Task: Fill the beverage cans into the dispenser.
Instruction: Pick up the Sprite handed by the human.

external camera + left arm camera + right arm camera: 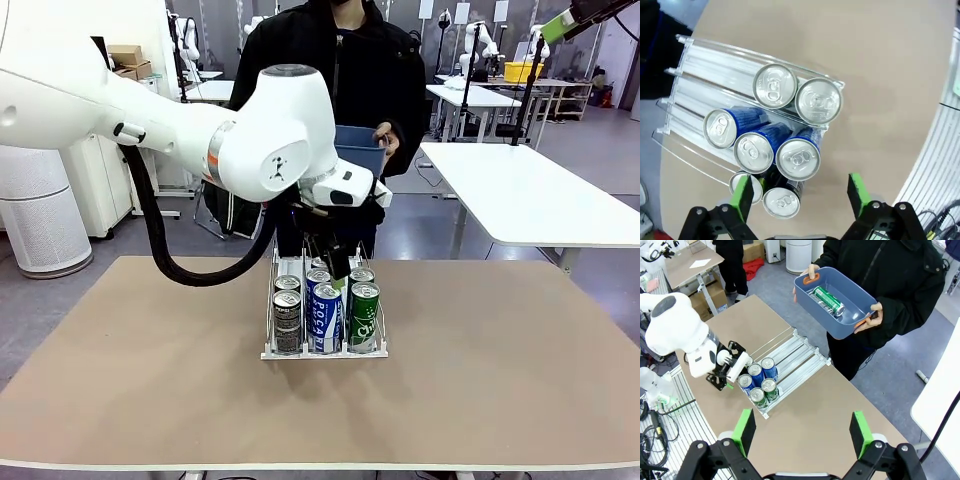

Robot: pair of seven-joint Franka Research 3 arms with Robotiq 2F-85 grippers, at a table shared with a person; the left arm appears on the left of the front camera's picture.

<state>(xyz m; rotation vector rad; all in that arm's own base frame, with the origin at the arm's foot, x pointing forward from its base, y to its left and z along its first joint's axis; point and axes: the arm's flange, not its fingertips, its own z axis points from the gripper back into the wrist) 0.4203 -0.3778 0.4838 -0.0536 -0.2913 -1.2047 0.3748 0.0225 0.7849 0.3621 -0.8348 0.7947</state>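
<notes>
The dispenser (325, 345) stands mid-table, its three lanes holding beverage cans: a dark one (287, 320), a blue-and-white one (325, 318) and a green one (364, 315) in front, more behind. My left gripper (333, 262) hangs open just above the rear cans. From its wrist, the open left gripper (800, 197) hovers over silver can tops (798, 158) in the dispenser (695, 70), holding nothing. My right gripper (802, 432) is open and empty, high above the table, far from the dispenser (790, 357). One green can (827, 299) lies in a blue bin.
A person at the table's far side holds the blue bin (860, 302) in both hands, also seen as the blue bin (358, 150) behind my left arm (200, 120). Bare brown tabletop (500, 340) surrounds the dispenser. White tables stand behind on the right.
</notes>
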